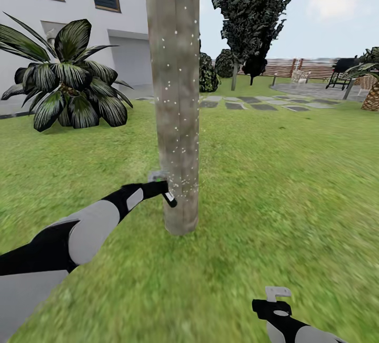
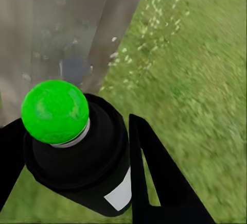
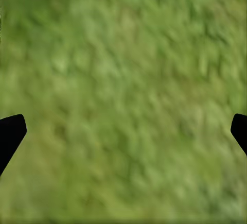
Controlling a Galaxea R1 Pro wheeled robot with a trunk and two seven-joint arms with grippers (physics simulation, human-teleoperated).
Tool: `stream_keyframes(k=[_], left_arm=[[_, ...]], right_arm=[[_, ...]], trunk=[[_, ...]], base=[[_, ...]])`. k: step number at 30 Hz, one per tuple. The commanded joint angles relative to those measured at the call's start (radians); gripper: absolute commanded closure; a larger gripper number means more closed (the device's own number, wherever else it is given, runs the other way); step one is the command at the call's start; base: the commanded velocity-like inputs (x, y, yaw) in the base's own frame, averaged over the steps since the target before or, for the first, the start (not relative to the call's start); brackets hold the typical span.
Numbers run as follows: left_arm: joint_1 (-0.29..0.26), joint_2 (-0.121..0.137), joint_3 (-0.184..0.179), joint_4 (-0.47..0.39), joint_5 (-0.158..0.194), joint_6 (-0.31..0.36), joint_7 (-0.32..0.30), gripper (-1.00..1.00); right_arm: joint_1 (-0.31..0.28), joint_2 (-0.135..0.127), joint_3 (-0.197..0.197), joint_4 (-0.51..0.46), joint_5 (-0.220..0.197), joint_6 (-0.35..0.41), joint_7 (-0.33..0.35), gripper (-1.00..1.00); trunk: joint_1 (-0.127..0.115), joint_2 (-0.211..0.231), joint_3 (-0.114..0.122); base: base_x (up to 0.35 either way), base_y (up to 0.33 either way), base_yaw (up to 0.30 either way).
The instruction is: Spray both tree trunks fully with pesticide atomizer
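Spraying tree trunk: left claw clenched on pesticide atomizer, nozzle just beside trunk base so white pesticide specks land there. Right claw released, idle, well apart from trunk.

Illumination is bright, even daylight. Cast shadows are faint. The grass renders soft and blurred, increasingly toward 6 o'clock in the head view.

Green grass floor; thick grey-brown mottled tree trunk rooted center-near; grey stone paving slabs far right; dark broad-leaved palm shrub far left.
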Motion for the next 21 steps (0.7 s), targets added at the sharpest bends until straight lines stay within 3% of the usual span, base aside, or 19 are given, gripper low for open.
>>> stream_keyframes(k=[1,5,6,9,11,21], left_arm=[[0.025,0.001,0.014,-0.003,-0.014,-0.001,-0.003,1.0],[0.099,0.004,0.014,-0.004,-0.025,-0.01,-0.001,1.0],[0.144,0.009,0.013,-0.005,-0.026,-0.014,0.0,1.0],[0.218,0.012,0.013,-0.005,-0.026,-0.095,0.0,1.0],[0.271,0.014,0.012,-0.007,-0.026,-0.186,0.0,1.0],[0.292,0.036,0.012,-0.007,-0.025,-0.224,0.0,1.0]], right_arm=[[-0.002,-0.001,-0.009,0.005,0.01,-0.007,-0.006,-1.0],[0.0,-0.001,-0.009,0.005,0.01,-0.007,-0.007,-1.0],[0.0,-0.001,-0.009,0.005,0.01,-0.006,-0.007,-1.0],[0.001,0.0,-0.009,0.006,0.009,-0.006,-0.007,-1.0],[0.006,0.001,-0.009,0.006,0.009,-0.007,-0.007,-1.0],[0.015,0.018,-0.01,0.006,0.007,-0.006,-0.005,-1.0]], trunk=[[0.0,0.0,-0.001],[0.0,0.0,-0.001],[0.0,0.0,-0.001],[0.0,0.0,-0.001],[0.0,0.0,-0.001],[0.0,0.0,-0.001]], base=[[0.0,0.0,0.0],[0.0,0.0,0.0],[0.0,0.0,0.0],[0.011,0.091,0.0],[0.122,0.248,0.0],[0.126,0.32,0.0]])
